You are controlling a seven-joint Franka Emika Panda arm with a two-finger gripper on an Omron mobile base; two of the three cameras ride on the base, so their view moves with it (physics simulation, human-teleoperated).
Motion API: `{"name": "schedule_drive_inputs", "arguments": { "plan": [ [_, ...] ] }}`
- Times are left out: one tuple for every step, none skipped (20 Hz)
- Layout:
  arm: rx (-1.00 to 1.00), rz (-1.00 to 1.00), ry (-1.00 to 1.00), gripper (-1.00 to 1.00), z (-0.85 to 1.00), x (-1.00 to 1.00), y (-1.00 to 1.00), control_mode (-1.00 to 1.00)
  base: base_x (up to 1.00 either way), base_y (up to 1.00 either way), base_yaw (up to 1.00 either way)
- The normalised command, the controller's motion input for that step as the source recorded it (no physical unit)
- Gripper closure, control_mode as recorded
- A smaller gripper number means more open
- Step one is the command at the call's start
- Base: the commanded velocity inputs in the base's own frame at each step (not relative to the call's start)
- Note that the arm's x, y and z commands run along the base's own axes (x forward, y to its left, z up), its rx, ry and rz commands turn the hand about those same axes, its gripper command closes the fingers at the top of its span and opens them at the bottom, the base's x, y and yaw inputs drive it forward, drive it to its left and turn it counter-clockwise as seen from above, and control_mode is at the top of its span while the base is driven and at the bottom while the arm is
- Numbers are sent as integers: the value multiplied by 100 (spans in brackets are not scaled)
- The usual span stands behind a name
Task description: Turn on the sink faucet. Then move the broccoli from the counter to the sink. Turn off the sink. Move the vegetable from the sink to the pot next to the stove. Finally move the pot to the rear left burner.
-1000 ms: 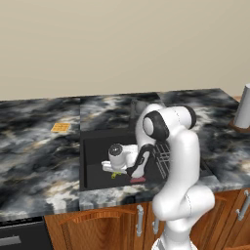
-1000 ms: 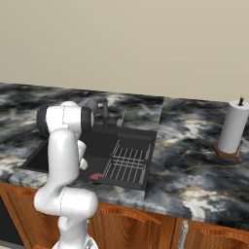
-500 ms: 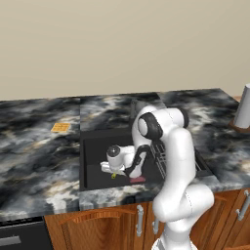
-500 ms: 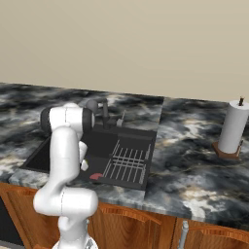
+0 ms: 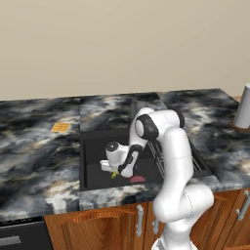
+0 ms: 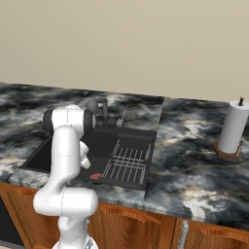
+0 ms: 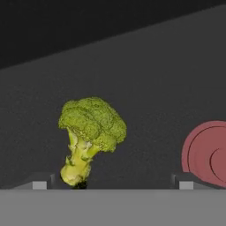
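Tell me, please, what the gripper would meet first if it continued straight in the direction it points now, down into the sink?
Probably the broccoli, which sits between the open fingertips of the gripper; behind it is the sink floor. Depth is hard to judge.

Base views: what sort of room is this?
A rendered home kitchen, judging by the marbled stone counter over brown wooden cabinets, the black rectangular sink, and the white paper-towel roll.

The white arm bends down into the sink [image 5: 93, 161] — its hand low over the black floor, a yellow-green broccoli [image 5: 114, 173] under it — beside the red drain disc [image 5: 137, 179].
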Motion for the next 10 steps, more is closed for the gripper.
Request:
{"name": "schedule_drive_inputs", "arguments": {
  "plan": [
    [-4,0,13,-100,0,37,1,-100,0,0,0],
    [-6,0,13,-100,-5,33,10,-100,0,0,0],
    [-6,0,12,-100,-7,32,8,-100,0,0,0],
    [-4,0,11,-100,-5,33,1,-100,0,0,0],
    [-3,0,11,-100,-3,38,3,-100,0,0,0],
    [-4,-1,10,-100,-5,35,9,-100,0,0,0],
    [-5,-1,11,-100,-5,33,14,-100,0,0,0],
    [-5,-1,11,-100,-3,33,10,-100,0,0,0],
    [-4,-1,11,-100,-5,36,8,-100,0,0,0],
    [-5,-1,11,-100,-10,31,9,-100,0,0,0]
  ]
}}
